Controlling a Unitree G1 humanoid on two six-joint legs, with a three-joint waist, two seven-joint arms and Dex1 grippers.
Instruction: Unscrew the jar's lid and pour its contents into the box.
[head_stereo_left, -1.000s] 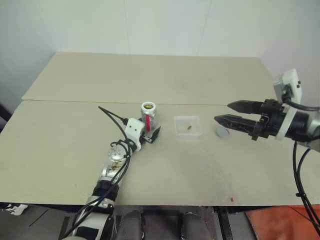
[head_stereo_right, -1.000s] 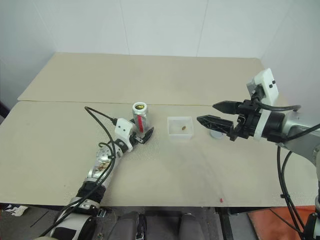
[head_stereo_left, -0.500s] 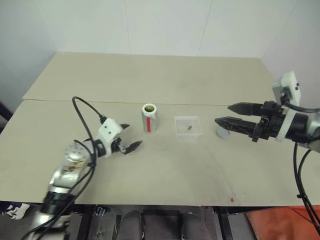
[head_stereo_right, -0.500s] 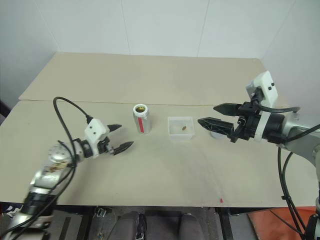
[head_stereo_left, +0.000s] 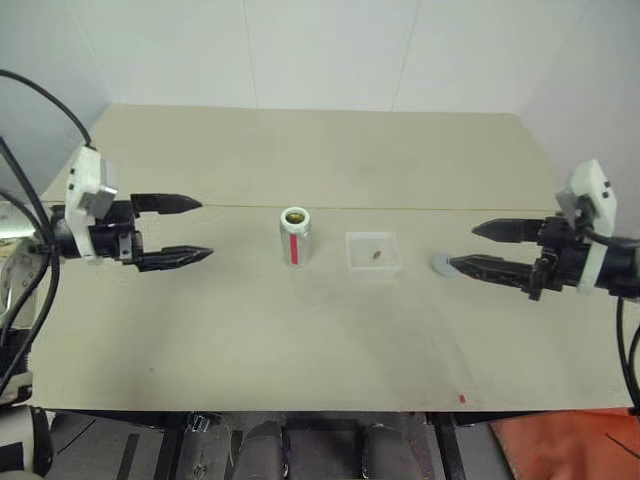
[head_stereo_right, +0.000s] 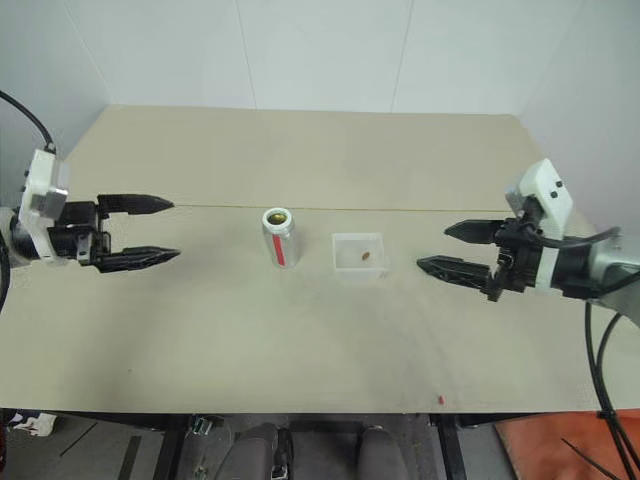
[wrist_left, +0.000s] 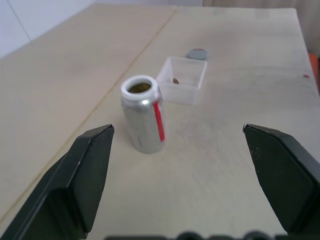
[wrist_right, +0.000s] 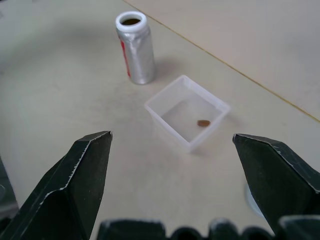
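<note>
The jar (head_stereo_left: 296, 238) stands upright on the table with its mouth open and its red stripe facing me. Just to its right sits the clear box (head_stereo_left: 374, 254), a tiny brown piece of the contents (head_stereo_left: 377, 254) lying inside. The grey lid (head_stereo_left: 441, 264) lies flat on the table right of the box, partly behind a finger of my right gripper. My left gripper (head_stereo_left: 205, 229) hovers open well to the left of the jar, pointing at it, nothing between its fingers. My right gripper (head_stereo_left: 462, 246) hovers open to the right of the box, also holding nothing.
A seam (head_stereo_left: 420, 209) between two beige tabletops runs across just behind the jar and box. A small red speck (head_stereo_left: 462, 398) lies near the front edge on the right. White walls close the back and both sides.
My left gripper has drawn away from the jar, rising and swinging far out to the left. The jar stays upright where it stood. My right gripper has drifted slightly right.
</note>
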